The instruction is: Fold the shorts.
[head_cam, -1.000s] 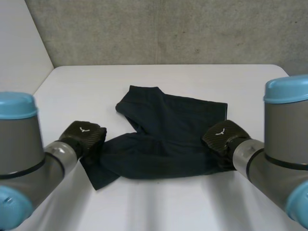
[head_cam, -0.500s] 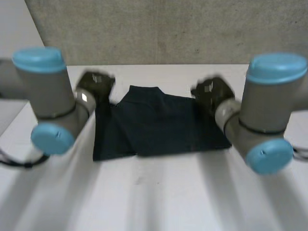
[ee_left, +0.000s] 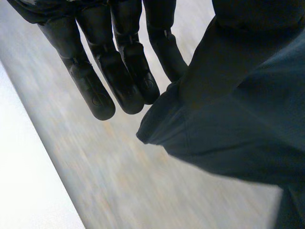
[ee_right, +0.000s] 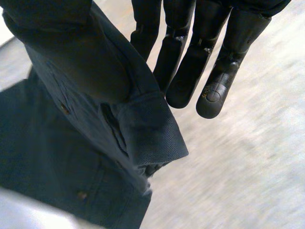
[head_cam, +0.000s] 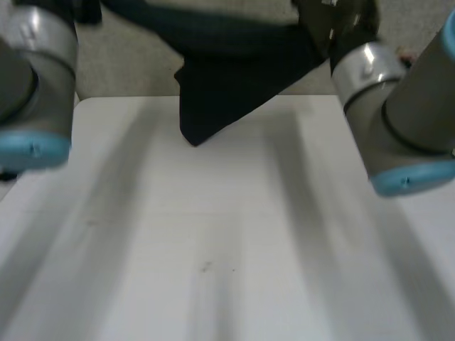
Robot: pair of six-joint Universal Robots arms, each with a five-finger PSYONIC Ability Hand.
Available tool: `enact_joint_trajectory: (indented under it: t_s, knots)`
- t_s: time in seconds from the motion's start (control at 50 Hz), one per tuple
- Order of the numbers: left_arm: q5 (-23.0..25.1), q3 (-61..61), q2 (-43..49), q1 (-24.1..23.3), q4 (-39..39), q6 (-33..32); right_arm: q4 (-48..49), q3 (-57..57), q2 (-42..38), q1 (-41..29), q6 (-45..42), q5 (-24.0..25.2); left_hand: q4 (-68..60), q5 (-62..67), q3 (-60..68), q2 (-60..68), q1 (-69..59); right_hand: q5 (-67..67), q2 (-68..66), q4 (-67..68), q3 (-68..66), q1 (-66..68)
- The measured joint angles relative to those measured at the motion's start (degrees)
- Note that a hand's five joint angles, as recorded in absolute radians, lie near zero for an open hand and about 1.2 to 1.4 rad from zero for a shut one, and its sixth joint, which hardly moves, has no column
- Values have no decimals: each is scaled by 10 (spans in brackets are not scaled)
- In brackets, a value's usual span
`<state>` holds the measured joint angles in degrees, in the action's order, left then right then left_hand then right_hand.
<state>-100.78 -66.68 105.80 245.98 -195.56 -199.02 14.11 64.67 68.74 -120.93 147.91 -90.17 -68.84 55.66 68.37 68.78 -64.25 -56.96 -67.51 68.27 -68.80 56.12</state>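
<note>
The dark navy shorts point(head_cam: 227, 78) hang in the air above the far edge of the white table point(head_cam: 213, 241), stretched between my two raised hands, with a loose point of cloth drooping down. My right hand point(head_cam: 334, 20) holds their right end, and my left hand point(head_cam: 87, 7) holds the left end. In the left wrist view the fingers point(ee_left: 119, 71) are straight and a hemmed edge of the shorts point(ee_left: 248, 109) is pinched at the thumb side. In the right wrist view, straight fingers point(ee_right: 190, 62) stand beside a cuffed edge of the shorts point(ee_right: 81, 119), gripped at the thumb.
A grey concrete wall point(head_cam: 128, 64) rises behind the table. My left arm point(head_cam: 35, 71) and right arm point(head_cam: 398, 106) stand high at either side.
Both hands have risen steeply with the shorts, lifting them off the table. The cloth that lay spread flat now hangs in the air between them.
</note>
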Motion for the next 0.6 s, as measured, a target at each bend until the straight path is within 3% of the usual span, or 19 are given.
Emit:
enact_joint_trajectory:
  t_s: [0.28,0.44,0.54,0.6]
  knots:
    - [57,-354,-42,9,6,-2,-78,234,-18,3,-1,22,0,0,0,0,0,0,0,0,0,0]
    - [64,-429,-92,8,21,-9,-113,308,7,5,0,28,0,0,0,0,0,0,0,0,0,0]
    - [85,-463,-109,14,27,-25,-127,354,23,10,4,59,0,0,0,0,0,0,0,0,0,0]
    - [104,-474,-109,17,28,-35,-128,371,26,21,15,79,76,-51,-72,-75,51,0,0,0,0,0]
